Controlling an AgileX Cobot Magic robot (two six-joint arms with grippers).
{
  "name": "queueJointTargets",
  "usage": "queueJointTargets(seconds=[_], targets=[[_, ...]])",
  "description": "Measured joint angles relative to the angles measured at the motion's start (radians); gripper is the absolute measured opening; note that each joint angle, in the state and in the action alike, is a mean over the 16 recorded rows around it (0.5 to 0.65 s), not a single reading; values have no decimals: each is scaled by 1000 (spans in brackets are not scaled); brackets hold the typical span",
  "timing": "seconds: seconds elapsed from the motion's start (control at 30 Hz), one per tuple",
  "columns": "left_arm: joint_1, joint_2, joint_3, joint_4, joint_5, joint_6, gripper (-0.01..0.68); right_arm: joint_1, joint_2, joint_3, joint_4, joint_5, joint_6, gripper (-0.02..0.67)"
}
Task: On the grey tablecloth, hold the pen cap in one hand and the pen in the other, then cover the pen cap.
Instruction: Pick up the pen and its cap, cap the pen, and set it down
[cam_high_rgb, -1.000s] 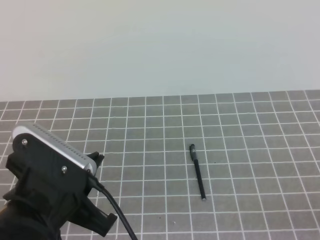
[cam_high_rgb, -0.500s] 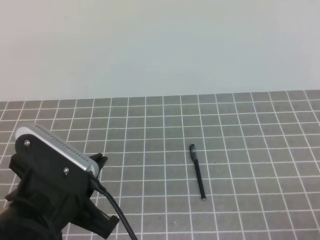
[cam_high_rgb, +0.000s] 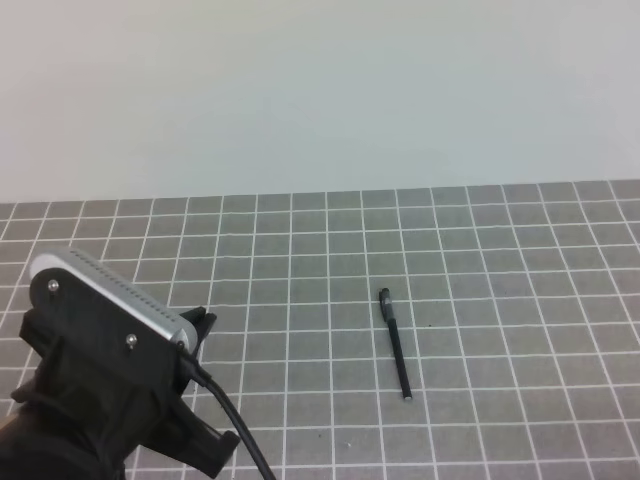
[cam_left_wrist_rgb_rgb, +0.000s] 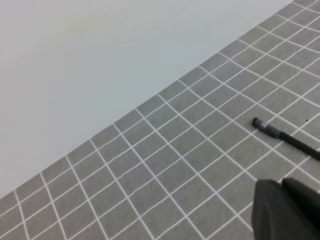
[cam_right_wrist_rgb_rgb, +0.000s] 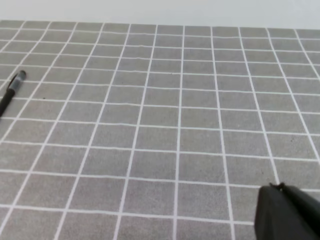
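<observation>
Pen (cam_high_rgb: 396, 345) lies unheld right of centre on the cloth (cam_high_rgb: 500, 300), cap not distinguishable; left end effector (cam_left_wrist_rgb_rgb: 290, 210) at lower left, right end effector (cam_right_wrist_rgb_rgb: 287, 212), jaw states indeterminate; advise approaching square across the shaft, gripping mid-length.
</observation>
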Motion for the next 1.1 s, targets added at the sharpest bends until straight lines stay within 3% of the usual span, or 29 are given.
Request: queueJointTargets(seconds=[1.1], targets=[[1,0,0,14,12,0,-2,0,-1,3,1,2,3,0]])
